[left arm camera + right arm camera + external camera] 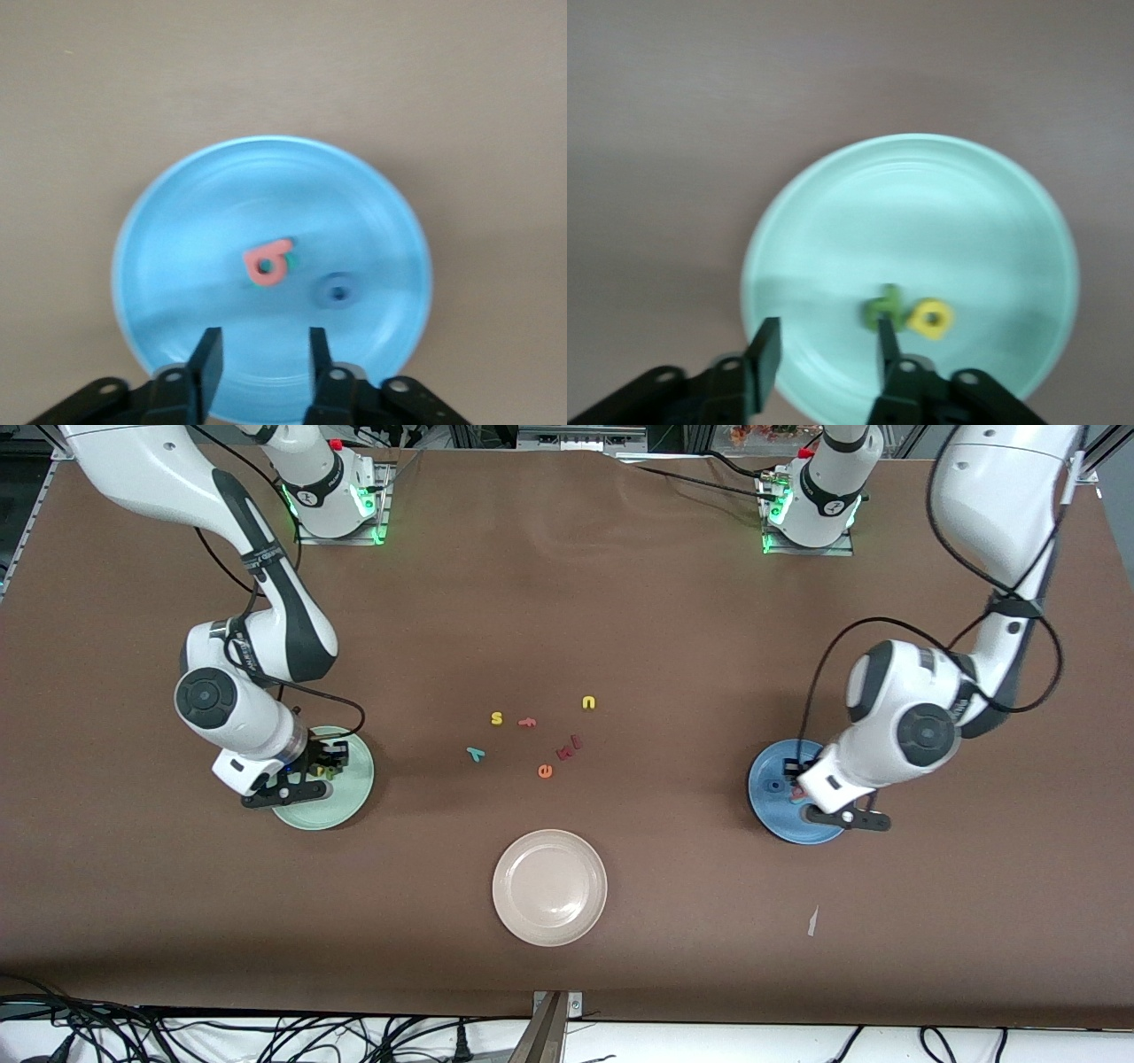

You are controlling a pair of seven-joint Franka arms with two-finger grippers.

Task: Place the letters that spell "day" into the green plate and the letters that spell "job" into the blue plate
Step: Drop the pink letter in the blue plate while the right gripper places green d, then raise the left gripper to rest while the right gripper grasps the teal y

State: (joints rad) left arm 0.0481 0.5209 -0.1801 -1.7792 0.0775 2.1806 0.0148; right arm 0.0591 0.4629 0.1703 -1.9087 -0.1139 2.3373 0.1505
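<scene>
Front camera high, facing robots; wrist cameras close over blue plate (177,221), green plate (833,221).

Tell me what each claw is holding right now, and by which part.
Nothing. The left claw hangs open over the blue plate; the right claw hangs open over the green plate.

Even, bright overhead light fills the front view; the brown counter (620,602) shows no glare, and the arms cast soft shadows. The beige plate (549,887) carries a faint sheen. Both wrist views are blurred, with a shadow band across each plate.
</scene>
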